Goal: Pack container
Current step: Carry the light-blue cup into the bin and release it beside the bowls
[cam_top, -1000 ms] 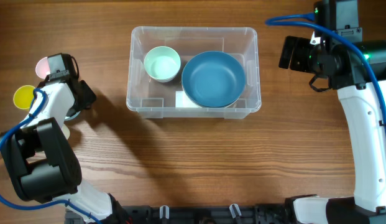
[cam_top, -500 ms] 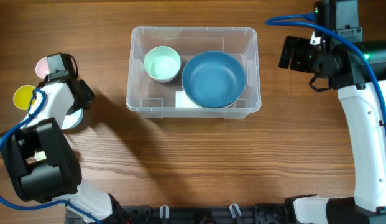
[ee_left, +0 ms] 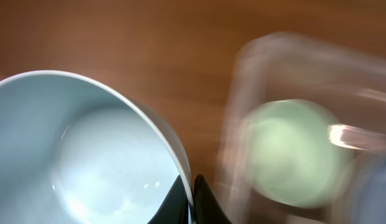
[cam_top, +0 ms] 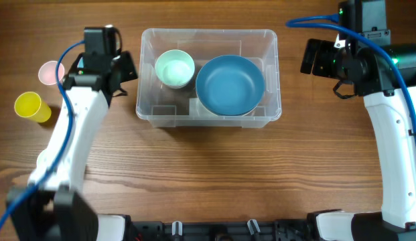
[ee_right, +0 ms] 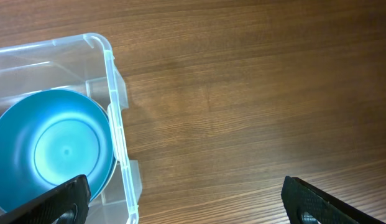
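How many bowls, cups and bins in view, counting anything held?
Bowls: 3, namely the blue bowl and mint bowl in the container, and the pale bowl pinched by its rim in the left gripper
Cups: 3, namely the pink cup, yellow cup and whitish cup
Bins: 1, the container
Total: 7

Left wrist cam: only the fingertips of left gripper point(ee_left: 191, 200) are in frame, pinched on the rim of pale blue bowl point(ee_left: 87, 162). The rest of the fingers runs off the bottom edge. That bowl is cut by the left and bottom edges. Ahead-right of the jaws, container point(ee_left: 239, 93) and the pale green bowl point(ee_left: 295, 152) inside it are blurred, edges unreadable. Overhead: left arm point(cam_top: 80, 127) covers most of the held bowl. Right wrist cam: right gripper point(ee_right: 183, 190) is spread wide, tips only, at the bottom corners. Ahead-left of its jaws, the container and blue bowl point(ee_right: 56, 149) are cut by the left edge.
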### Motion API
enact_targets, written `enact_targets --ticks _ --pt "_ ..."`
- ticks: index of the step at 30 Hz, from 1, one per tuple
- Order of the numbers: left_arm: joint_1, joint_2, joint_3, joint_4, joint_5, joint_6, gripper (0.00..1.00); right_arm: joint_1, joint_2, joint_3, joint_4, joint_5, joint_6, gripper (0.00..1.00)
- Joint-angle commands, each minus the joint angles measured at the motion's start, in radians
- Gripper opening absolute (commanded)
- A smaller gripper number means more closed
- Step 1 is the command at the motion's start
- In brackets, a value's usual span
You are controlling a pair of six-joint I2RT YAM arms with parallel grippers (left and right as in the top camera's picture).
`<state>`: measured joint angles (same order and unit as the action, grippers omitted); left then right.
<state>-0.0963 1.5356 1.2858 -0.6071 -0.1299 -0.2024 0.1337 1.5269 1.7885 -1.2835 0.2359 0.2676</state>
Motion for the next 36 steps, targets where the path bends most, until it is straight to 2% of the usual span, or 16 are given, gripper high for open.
enact_targets --ticks 1,5,12,21,31,32,33,34,36 --pt "-0.146 -0.15 0.022 -0.028 -0.066 0.005 0.04 0.0 -0.005 0.005 0.0 -0.008 -0.003 1.0" --pt "-0.304 -0.2 0.022 -0.023 -0.069 -0.014 0.04 0.0 -0.005 0.005 0.0 -0.008 -0.003 1.0" --pt "-0.42 -0.053 0.021 0.051 -0.069 -0.014 0.04 0.0 -0.005 0.005 0.0 -0.008 -0.003 1.0" --pt "-0.42 0.205 0.021 0.251 -0.097 0.068 0.04 0.0 -0.005 0.005 0.0 -0.008 -0.003 1.0" --pt "-0.358 0.283 0.021 0.262 -0.133 0.068 0.06 0.0 -0.005 0.005 0.0 -0.008 -0.003 1.0" --pt "-0.356 0.283 0.021 0.261 -0.133 0.069 0.09 0.0 -0.005 0.005 0.0 -0.008 -0.003 1.0" --pt "-0.355 0.283 0.021 0.26 -0.133 0.069 0.27 0.0 -0.005 0.005 0.0 -0.008 -0.003 1.0" --pt "-0.354 0.283 0.021 0.26 -0.133 0.071 0.51 0.0 -0.005 0.005 0.0 -0.008 -0.003 1.0" --pt "-0.355 0.282 0.022 0.26 -0.129 0.105 0.62 0.0 -0.005 0.005 0.0 -0.008 -0.003 1.0"
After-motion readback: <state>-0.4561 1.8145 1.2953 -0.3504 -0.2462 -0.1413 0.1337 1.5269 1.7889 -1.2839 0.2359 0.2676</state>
